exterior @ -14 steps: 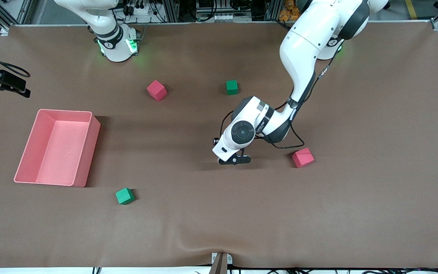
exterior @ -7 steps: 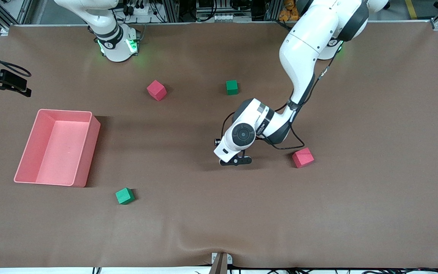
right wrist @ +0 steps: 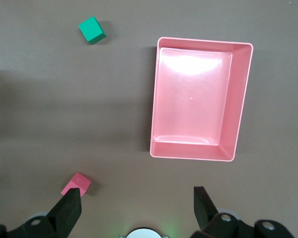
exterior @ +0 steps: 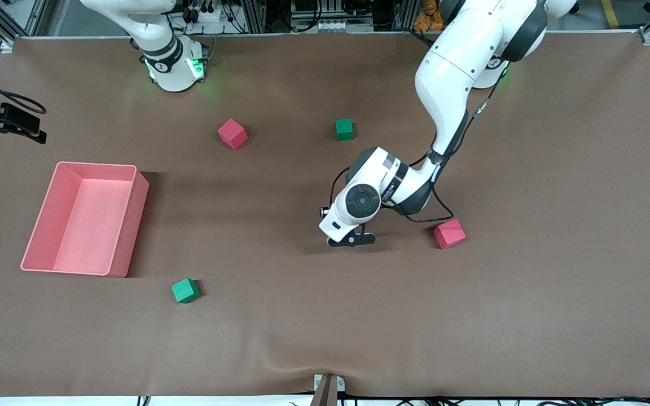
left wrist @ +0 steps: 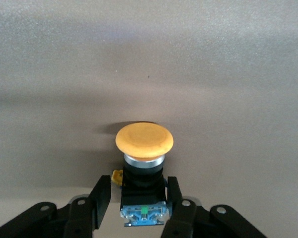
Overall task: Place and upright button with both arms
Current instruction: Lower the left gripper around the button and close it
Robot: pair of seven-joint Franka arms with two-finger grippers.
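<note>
Button with its round orange cap sits low on the brown counter, near the middle. It lies between the two black fingers of the left end effector. The fingers stand on each side of its short black body. They look very close to it, but I cannot tell if they squeeze it yet. In the front view the white wrist hides the button.

The left end effector is down by the counter. A pink-red cube lies near it, toward the left arm's end of the counter.

The right arm waits up high. Its right end effector hangs wide open with nothing in it, over the spot by its own base. It looks down on a pink tray.

The pink tray sits at the right arm's end of the counter. A green cube lies nearer to the front camera than the tray. Another pink-red cube and another green cube lie closer to the arms' bases.
</note>
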